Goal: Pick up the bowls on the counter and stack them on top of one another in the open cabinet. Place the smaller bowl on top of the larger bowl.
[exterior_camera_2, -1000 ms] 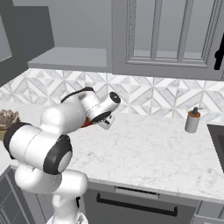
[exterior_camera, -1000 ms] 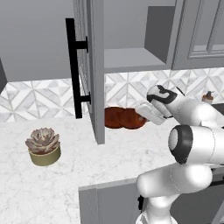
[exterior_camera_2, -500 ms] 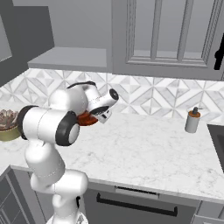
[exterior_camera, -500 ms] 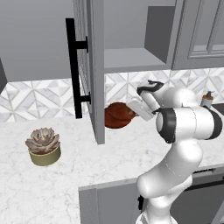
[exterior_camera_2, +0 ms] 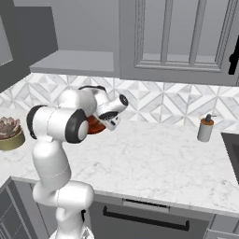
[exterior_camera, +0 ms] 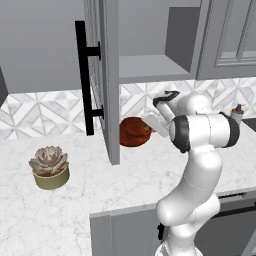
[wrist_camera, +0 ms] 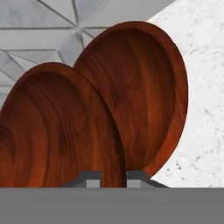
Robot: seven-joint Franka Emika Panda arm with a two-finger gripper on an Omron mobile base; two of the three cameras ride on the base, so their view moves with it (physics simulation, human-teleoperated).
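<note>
Two reddish-brown bowls stand side by side in the hand view. The rim of the nearer bowl (wrist_camera: 57, 131) runs down between the dark fingertips of my gripper (wrist_camera: 113, 177), which is shut on it. The other bowl (wrist_camera: 144, 87) sits just behind, on the white marble counter (wrist_camera: 201, 109). I cannot tell which of the two is the larger. From the left base view the held bowl (exterior_camera: 135, 131) is tipped up beside the gripper (exterior_camera: 151, 123), below the shelf of the open cabinet (exterior_camera: 150, 67). In the right base view a sliver of bowl (exterior_camera_2: 95, 126) shows behind the arm.
The cabinet door (exterior_camera: 102, 75) with its black bar handle (exterior_camera: 82, 75) hangs open just left of the bowls. A tan pot with a succulent (exterior_camera: 49, 167) stands on the counter to the left. A soap dispenser (exterior_camera_2: 205, 129) stands at the right, by the tiled backsplash.
The hand has swung in over the bowls and turned. The bowl in its grip has tipped up from lying flat on the counter.
</note>
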